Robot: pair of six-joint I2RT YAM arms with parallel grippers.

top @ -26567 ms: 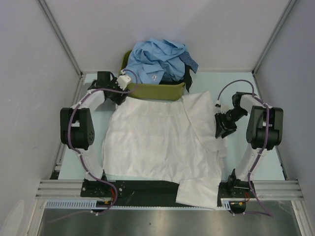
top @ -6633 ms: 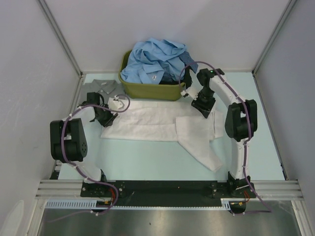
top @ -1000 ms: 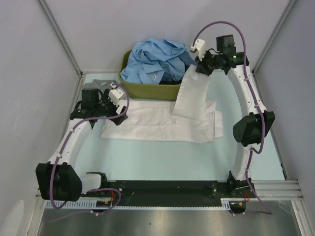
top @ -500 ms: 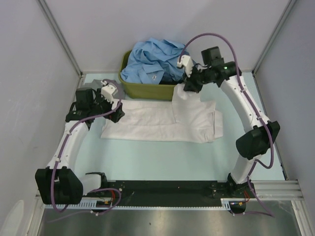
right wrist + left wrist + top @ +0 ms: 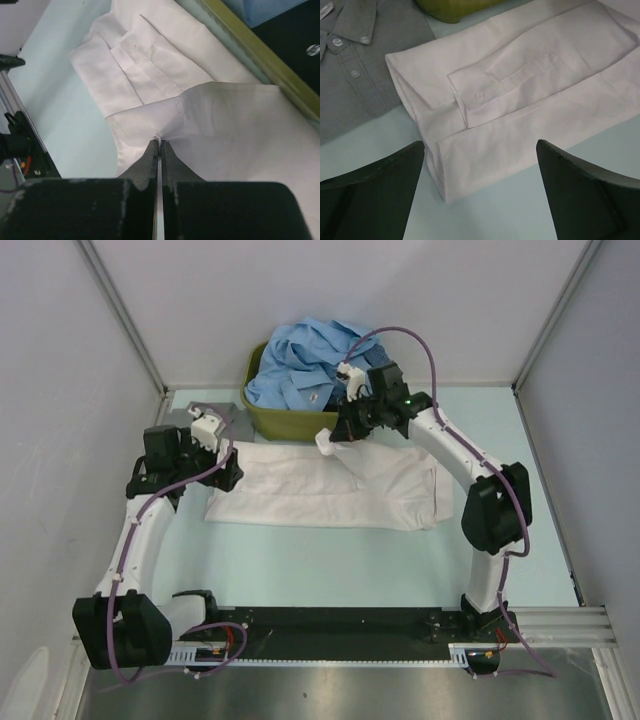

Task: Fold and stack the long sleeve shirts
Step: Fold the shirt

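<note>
The white long sleeve shirt lies on the table folded into a long strip. It also shows in the left wrist view with a buttoned cuff on top. My right gripper is shut on its right sleeve near the cuff and holds it above the shirt's middle, in front of the tub. My left gripper is open and empty, its jaws wide apart well above the shirt's left end. A grey shirt lies flat at the back left. Light blue shirts fill the tub.
The olive-green tub stands at the back centre, right behind the white shirt; its rim shows in the right wrist view with dark cloth inside. Side walls close in the table left and right.
My right gripper has swung left and down with the sleeve, from high at the back right to in front of the tub. My left gripper has stayed by the shirt's left end.
</note>
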